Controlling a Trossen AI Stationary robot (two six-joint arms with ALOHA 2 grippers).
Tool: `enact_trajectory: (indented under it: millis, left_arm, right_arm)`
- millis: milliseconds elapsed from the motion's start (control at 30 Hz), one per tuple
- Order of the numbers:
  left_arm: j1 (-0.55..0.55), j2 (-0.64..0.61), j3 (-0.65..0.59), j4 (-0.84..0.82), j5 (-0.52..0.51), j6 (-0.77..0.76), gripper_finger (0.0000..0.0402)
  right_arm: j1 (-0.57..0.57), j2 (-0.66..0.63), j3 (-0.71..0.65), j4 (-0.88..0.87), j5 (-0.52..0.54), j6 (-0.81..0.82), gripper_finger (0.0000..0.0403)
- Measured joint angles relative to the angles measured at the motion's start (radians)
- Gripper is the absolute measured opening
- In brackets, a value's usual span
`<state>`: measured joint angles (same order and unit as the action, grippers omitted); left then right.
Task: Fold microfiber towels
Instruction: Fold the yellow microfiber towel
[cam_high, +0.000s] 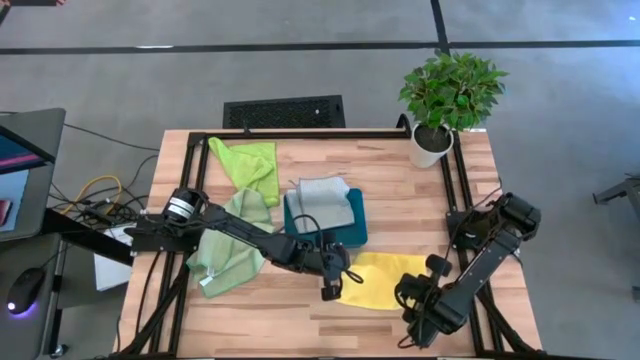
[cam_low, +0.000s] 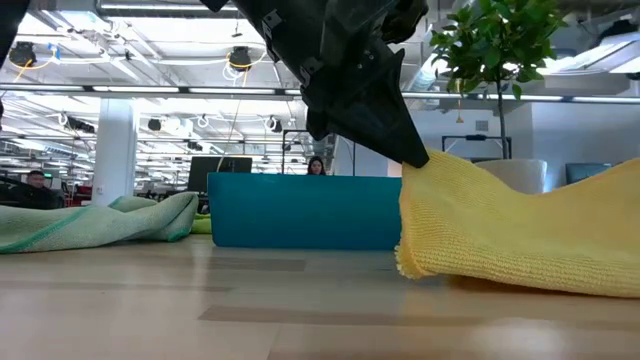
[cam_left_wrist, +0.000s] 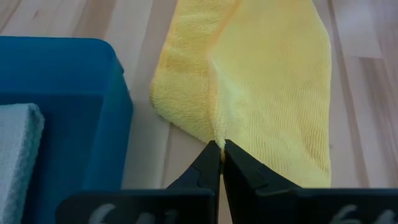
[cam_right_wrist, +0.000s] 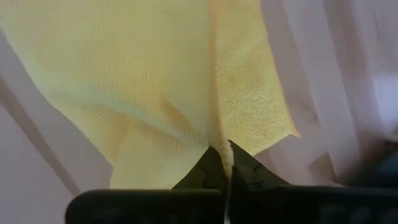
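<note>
Here's the wooden table (cam_high: 400, 190), and across it the job is plainly only partly under way. At the far left corner the lime green towel (cam_high: 250, 165) lies loose and rumpled, nothing folded about it. Nearer the left edge the pale sage towel (cam_high: 228, 245) sprawls in a crumpled heap under the left arm, also unfolded. In the middle sits the teal tray (cam_high: 352, 228), and on it the light grey towel (cam_high: 325, 203) looks squared up into a neat packet, so that one reads as finished and stowed. A potted plant (cam_high: 445, 95) stands at the far right corner, well out of the action.

Now the live piece: the yellow towel (cam_high: 385, 280), lying at the near edge just beside the tray. Both arms are on it! The left gripper (cam_left_wrist: 221, 149) is clamped tight on the towel's edge on the tray side, fingers pinched together with yellow cloth between the tips. The right gripper (cam_right_wrist: 222, 152) bites the opposite edge the same way, jaws squeezed onto a ridge of fabric. From table height the cloth rises to a peak under the dark fingers, lifted off the wood there while the rest drapes down.

My call: one towel done, the yellow one mid-fold, two greens waiting, so well under halfway
</note>
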<state>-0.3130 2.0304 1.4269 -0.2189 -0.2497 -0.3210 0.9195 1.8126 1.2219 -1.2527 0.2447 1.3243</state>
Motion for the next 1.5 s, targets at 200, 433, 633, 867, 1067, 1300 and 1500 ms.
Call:
enact_trajectory:
  millis: [200, 433, 633, 867, 1067, 1300, 1500]
  left_arm:
    - [0.002, 0.0, 0.0, 0.001, -0.001, -0.023, 0.0027]
    - [0.009, 0.0, 0.001, 0.001, -0.001, -0.02, 0.0111]
    - [0.02, 0.0, 0.001, 0.001, -0.001, -0.015, 0.0166]
    - [0.001, 0.0, 0.011, 0.0, 0.083, 0.092, 0.018]
    - [-0.091, 0.0, 0.012, -0.002, 0.07, 0.294, 0.018]
    - [-0.175, 0.0, 0.012, -0.002, -0.042, 0.329, 0.018]
    - [-0.198, 0.0, 0.012, 0.0, -0.051, 0.307, 0.018]
  right_arm:
    - [-0.016, 0.0, 0.0, 0.003, -0.003, -0.024, 0.005]
    - [-0.032, 0.0, 0.0, 0.003, -0.003, -0.025, 0.0116]
    - [-0.039, 0.0, 0.0, -0.032, -0.02, -0.025, 0.0187]
    - [-0.047, 0.0, 0.034, -0.005, -0.052, -0.109, 0.0227]
    - [-0.008, 0.0, 0.081, 0.086, 0.005, -0.188, 0.0226]
    - [0.05, 0.004, 0.057, 0.313, 0.02, -0.374, 0.0224]
    - [0.064, 0.014, 0.048, 0.334, 0.061, -0.382, 0.0224]
